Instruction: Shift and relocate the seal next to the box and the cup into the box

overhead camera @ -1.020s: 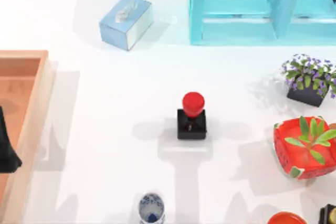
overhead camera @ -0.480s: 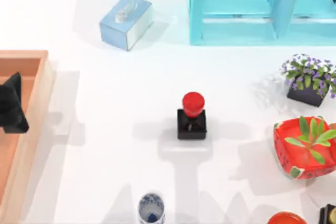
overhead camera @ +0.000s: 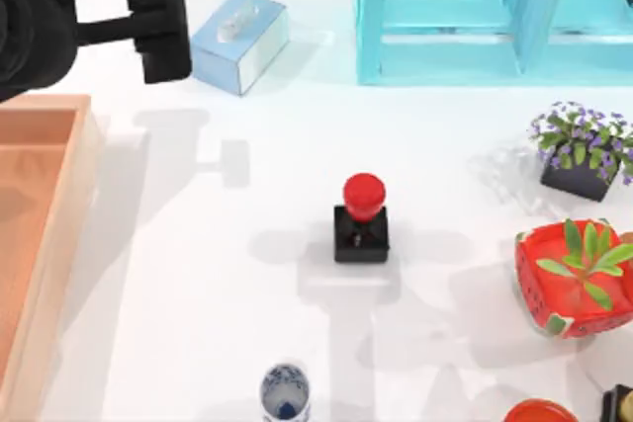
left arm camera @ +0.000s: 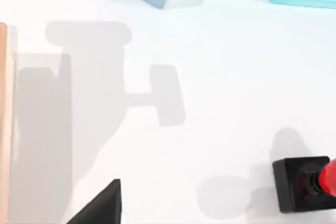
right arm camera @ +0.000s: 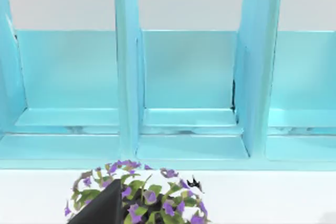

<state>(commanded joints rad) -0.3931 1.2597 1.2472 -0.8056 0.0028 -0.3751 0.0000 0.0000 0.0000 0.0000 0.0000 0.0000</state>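
Note:
The seal (overhead camera: 362,216), a red knob on a black square base, stands upright in the middle of the table, and its base shows in the left wrist view (left arm camera: 302,183). The cup (overhead camera: 286,390), white with blue flowers, stands at the front edge, left of the seal. The tan box (overhead camera: 71,207) lies along the left edge, and its rim shows in the left wrist view (left arm camera: 2,103). My left gripper (overhead camera: 160,27) hangs high over the far left corner, beside the tissue box, far from the seal and holding nothing. My right arm is parked at the right.
A light blue tissue box (overhead camera: 237,40) sits at the far left. The turquoise cabinet (overhead camera: 495,17) stands at the back right. Along the right edge are a purple flower pot (overhead camera: 582,150) and a red planter (overhead camera: 577,277). Open table surrounds the seal.
My left arm has lifted from over the box at the left edge and swung to the far left corner. Its gripper now reaches out toward the tissue box. The seal and cup have not moved.

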